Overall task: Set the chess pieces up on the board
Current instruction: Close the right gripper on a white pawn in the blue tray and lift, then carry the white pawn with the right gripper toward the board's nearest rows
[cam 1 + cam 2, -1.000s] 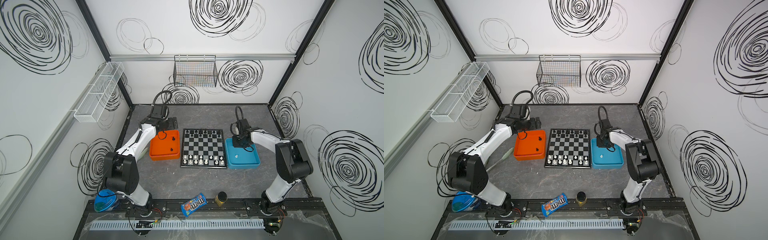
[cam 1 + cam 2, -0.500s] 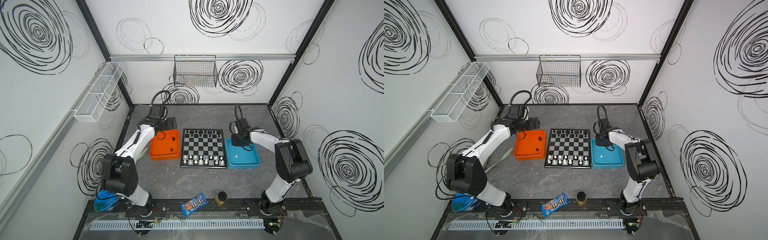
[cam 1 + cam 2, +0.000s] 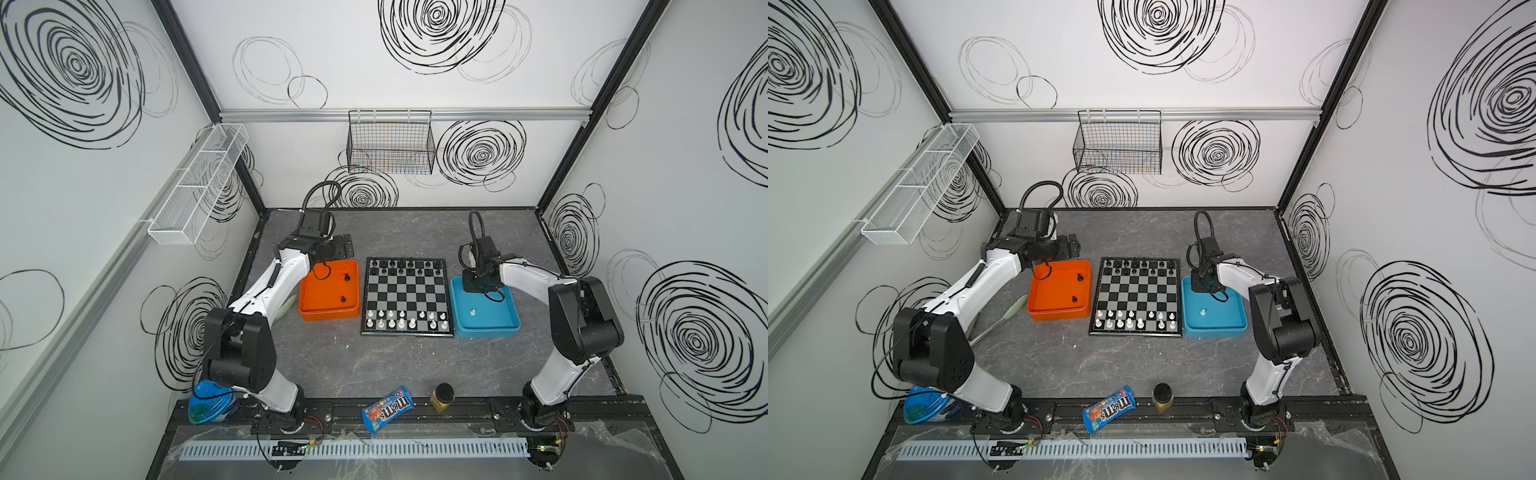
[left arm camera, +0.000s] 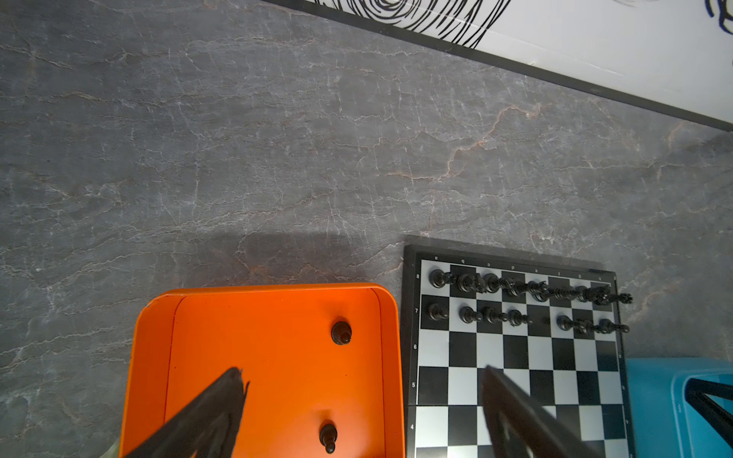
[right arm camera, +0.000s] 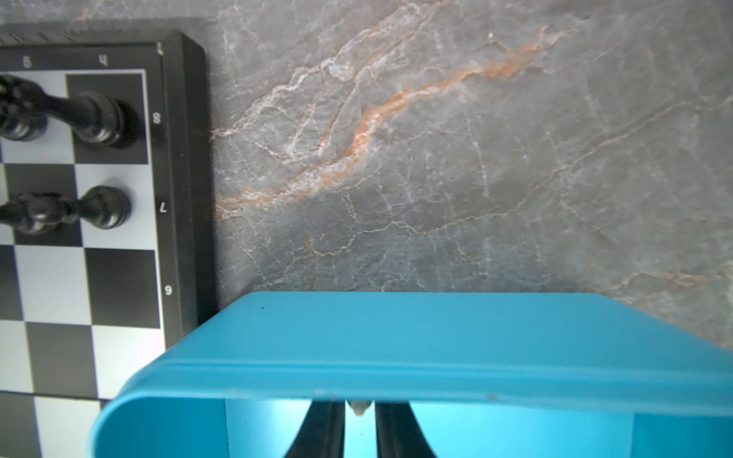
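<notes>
The board [image 3: 405, 297] [image 3: 1136, 297] lies between two trays. Black chess pieces [image 3: 405, 266] fill its far rows and white ones [image 3: 401, 322] its near rows. Two black pieces [image 3: 347, 277] [image 4: 341, 332] stand in the orange tray [image 3: 320, 299]. My left gripper [image 3: 343, 245] [image 4: 363, 370] hangs open over that tray's far edge, holding nothing. One white piece [image 3: 472, 311] stands loose in the blue tray [image 3: 494, 316]. At that tray's far end my right gripper [image 3: 478, 284] [image 5: 359, 414] is shut on another white piece [image 5: 359, 408], half hidden by the rim.
A candy bag [image 3: 386, 409], a yellow jar with a black lid [image 3: 443, 397] and a blue bowl [image 3: 210, 401] sit at the front edge. A pale-handled tool [image 3: 1013, 309] lies left of the orange tray. A wire basket [image 3: 390, 143] hangs on the back wall.
The right gripper's jaws have drawn together round the white piece at the far end of the blue tray. The left arm has barely shifted and stays open.
</notes>
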### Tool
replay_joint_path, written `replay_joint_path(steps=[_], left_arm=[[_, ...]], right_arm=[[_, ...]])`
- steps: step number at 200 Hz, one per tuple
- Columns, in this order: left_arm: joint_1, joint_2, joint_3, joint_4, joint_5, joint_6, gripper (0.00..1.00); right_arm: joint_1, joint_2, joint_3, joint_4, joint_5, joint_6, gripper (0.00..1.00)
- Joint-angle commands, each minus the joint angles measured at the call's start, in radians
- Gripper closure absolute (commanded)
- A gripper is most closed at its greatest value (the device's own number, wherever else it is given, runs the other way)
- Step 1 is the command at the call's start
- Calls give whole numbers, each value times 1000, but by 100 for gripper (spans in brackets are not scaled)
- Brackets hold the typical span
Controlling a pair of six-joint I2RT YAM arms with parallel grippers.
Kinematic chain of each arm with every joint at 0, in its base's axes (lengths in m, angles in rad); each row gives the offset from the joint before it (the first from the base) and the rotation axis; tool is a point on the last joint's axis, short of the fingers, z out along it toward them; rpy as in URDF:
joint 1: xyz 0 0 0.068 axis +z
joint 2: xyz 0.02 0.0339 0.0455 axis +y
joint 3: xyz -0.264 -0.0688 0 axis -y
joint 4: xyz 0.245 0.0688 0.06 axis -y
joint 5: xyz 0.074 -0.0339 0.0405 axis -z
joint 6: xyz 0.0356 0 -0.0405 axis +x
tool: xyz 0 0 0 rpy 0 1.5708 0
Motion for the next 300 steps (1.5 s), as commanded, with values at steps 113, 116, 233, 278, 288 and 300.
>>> replay_joint_path(steps=[113,116,233,278,288,300], left_arm=[[7,-69,-24,31,8,-4,4],[8,-72,-27,31,9,-4,4],[8,-207,-122,-23,-14,4,4],[17,-253,-159,-27,-23,0,4],[20,-260,-164,-28,-23,0,4],[23,-266,-169,-33,-31,-2,4]], right_arm=[[18,-101,31,-91,25,-15,90],[20,-106,30,-95,27,-15,90],[180,-318,99,-286,49,10,90],[344,-367,78,-291,48,93,90],[382,-374,68,-286,49,115,90],[426,-381,55,-280,50,142,90]])
